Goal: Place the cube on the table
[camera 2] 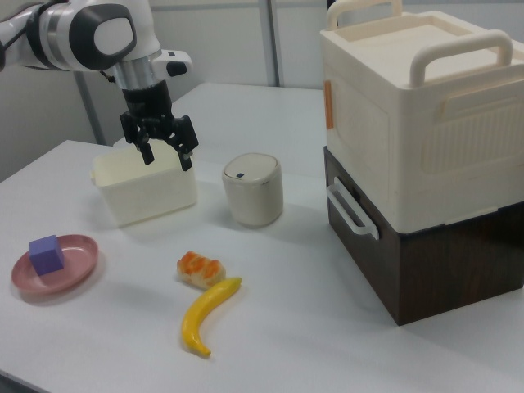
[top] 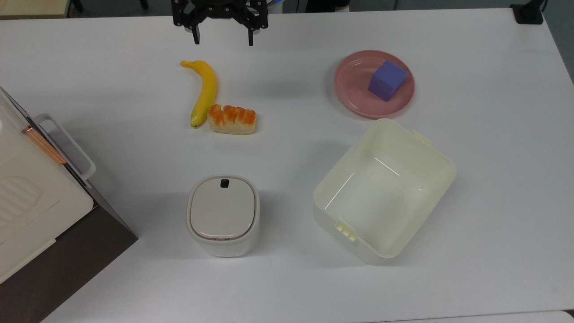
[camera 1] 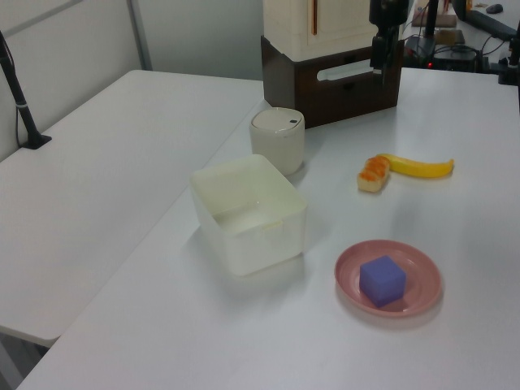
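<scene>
Judging from its matte, plain faces and crisp edges, the cube (top: pixel 388 80) looks light and stiff, perhaps foam or painted wood, not slippery and not fragile; two opposite flat sides offer the obvious hold, with the fingers coming down from above. Reading the top view from left to right: the hand (top: pixel 223 39) hangs open and empty at the far edge of the tabletop (top: pixel 287 287), above the banana (top: pixel 204 92) and the bread roll (top: pixel 232 119); further right, the purple-blue cube sits on the pink plate (top: pixel 354 96), turned slightly askew, and just in front of the plate stands the cream tub (top: pixel 441 168).
</scene>
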{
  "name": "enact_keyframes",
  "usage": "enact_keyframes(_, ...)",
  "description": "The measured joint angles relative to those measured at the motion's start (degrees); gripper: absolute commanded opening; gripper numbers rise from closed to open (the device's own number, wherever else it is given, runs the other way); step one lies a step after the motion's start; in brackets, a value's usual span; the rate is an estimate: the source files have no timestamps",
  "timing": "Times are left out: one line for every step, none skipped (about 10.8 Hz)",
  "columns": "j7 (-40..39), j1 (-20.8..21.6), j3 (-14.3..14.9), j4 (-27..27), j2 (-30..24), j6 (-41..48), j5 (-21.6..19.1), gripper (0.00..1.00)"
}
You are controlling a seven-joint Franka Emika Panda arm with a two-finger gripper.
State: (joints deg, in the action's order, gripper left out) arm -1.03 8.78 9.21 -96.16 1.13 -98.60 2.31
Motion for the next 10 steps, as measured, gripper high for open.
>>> enact_keyframes(-0.04,0.00,0.00,-0.01,0.00,0.00,0.00,1.00)
enact_keyframes(-0.87,0.00,0.00,0.03,0.00,0.00,0.00,1.00)
enact_keyframes(-1.25,0.00,0.00,0.06,0.00,0.00,0.00,1.00)
enact_keyframes(-1.49,0.00,0.00,0.06,0.00,0.00,0.00,1.00)
enact_keyframes(-1.68,0.00,0.00,0.06,0.00,0.00,0.00,1.00)
enact_keyframes(-1.75,0.00,0.00,0.07,0.00,0.00,0.00,1.00)
enact_keyframes(-1.79,0.00,0.00,0.07,0.00,0.00,0.00,1.00)
enact_keyframes(-1.80,0.00,0.00,0.07,0.00,0.00,0.00,1.00)
enact_keyframes(-1.81,0.00,0.00,0.07,0.00,0.00,0.00,1.00)
enact_keyframes(-1.81,0.00,0.01,0.10,0.00,0.00,0.00,1.00)
